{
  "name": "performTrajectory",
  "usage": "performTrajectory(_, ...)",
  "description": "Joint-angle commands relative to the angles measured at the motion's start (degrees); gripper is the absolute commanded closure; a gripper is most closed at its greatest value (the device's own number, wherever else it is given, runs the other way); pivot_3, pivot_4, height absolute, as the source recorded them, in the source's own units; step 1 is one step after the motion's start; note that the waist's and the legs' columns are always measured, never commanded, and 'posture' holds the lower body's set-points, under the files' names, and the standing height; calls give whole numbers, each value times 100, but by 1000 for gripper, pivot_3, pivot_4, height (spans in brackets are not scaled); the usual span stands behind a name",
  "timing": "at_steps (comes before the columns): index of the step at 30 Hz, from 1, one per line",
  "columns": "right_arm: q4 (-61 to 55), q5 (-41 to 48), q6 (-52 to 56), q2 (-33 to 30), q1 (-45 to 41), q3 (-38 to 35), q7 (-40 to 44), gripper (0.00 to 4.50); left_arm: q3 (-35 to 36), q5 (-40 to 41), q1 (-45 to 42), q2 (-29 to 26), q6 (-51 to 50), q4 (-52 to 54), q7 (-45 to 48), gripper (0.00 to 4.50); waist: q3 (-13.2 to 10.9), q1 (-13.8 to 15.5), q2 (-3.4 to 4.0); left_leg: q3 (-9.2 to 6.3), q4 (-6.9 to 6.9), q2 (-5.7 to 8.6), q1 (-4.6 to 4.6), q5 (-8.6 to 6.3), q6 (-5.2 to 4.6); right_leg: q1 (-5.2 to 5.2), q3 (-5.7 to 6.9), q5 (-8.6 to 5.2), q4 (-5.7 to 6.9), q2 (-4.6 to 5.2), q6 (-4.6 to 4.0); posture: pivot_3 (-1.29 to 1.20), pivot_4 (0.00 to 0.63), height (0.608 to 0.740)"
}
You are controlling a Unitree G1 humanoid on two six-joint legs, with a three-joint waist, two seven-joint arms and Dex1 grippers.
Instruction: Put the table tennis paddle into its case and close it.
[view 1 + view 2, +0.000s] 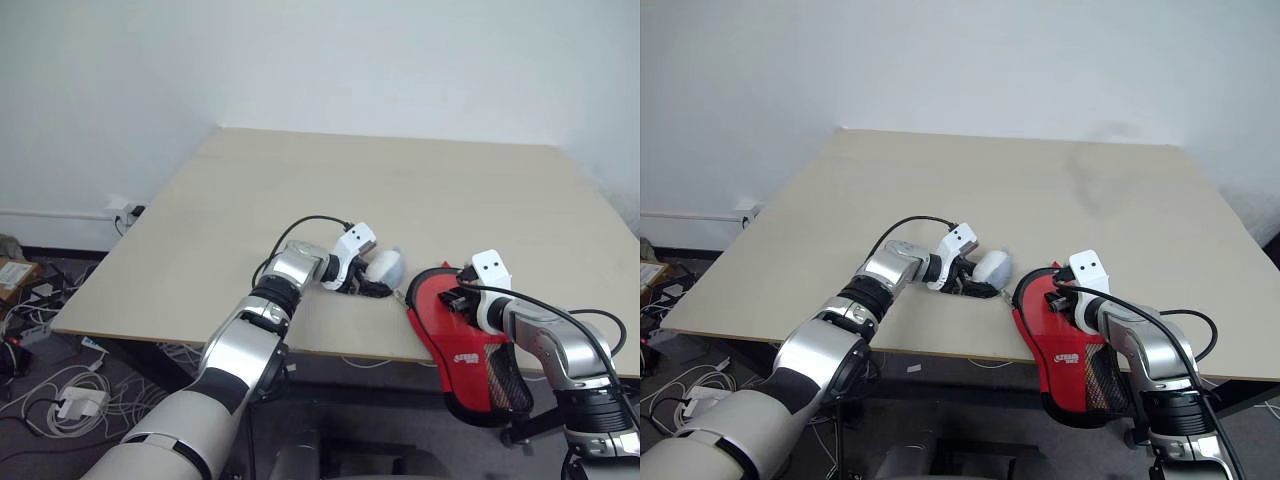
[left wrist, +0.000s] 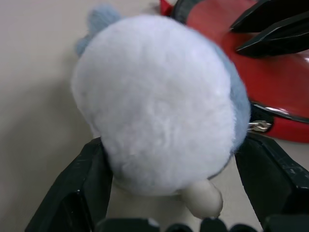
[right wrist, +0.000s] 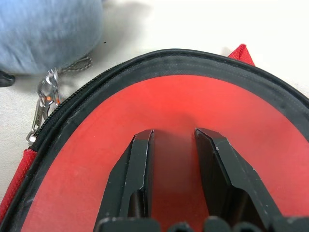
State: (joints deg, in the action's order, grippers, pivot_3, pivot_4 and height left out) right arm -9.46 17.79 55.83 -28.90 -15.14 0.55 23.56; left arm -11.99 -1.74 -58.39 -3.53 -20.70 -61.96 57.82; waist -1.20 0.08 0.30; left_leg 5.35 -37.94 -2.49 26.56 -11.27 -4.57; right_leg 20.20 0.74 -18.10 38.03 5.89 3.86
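2 arms reach over a pale beige tabletop (image 1: 400,190) that stands against a plain white wall (image 1: 300,60); loose cables (image 1: 40,390) and a power strip lie on the dark floor at the near left.

At the near right edge lies the case (image 1: 455,350), red with a white logo and a black mesh patch. Its long axis runs near to far: the rounded head rests on the tabletop toward the far left, while the narrow mesh end hangs off the near edge. Inside the zip rim, the case shows its smooth red face, ringed by black edging.

The right gripper (image 3: 174,140) rests over that red face, its jaws only narrowly apart and holding nothing that can be seen.

Just left of the case head sits a white and grey-blue plush charm (image 2: 159,101), joined to the zip by a small metal clip (image 3: 43,106). The left gripper (image 1: 975,275) has its jaws spread wide on either side of the plush, flanking it closely.
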Motion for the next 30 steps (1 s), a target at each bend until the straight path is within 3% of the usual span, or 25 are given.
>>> performTrajectory(1,114,-102,131,-4,59,94,-35,3100,291,196,-234,106,-28,-138,-110,1261,0,0,0,0,0,0,0,0,0,0,0,0,0,0,0,0,0,715)
performTrajectory(8,129,-132,143,-12,66,171,-40,3100,607,223,-477,144,135,-300,-327,3579,-1,-1,-1,-4,0,1,1,0,0,1,0,0,0,0,0,0,0,715)
performTrajectory(11,79,-96,251,-52,107,279,42,3100,622,107,-590,175,350,-453,-693,4276,-1,-1,-2,-5,-1,1,1,0,0,1,0,0,1,0,0,0,0,715)
performTrajectory(18,7,-171,475,-161,268,662,69,3100,793,60,-960,304,859,-838,-1604,4399,0,-1,-13,-8,0,1,1,-1,-1,1,0,0,1,0,0,0,0,715)
performTrajectory(30,-357,-258,693,-73,536,686,-33,3100,910,-82,-1717,723,1401,-1408,-2855,4399,-2,-1,-32,-14,1,1,1,-1,-1,3,0,0,2,-1,0,0,0,715)
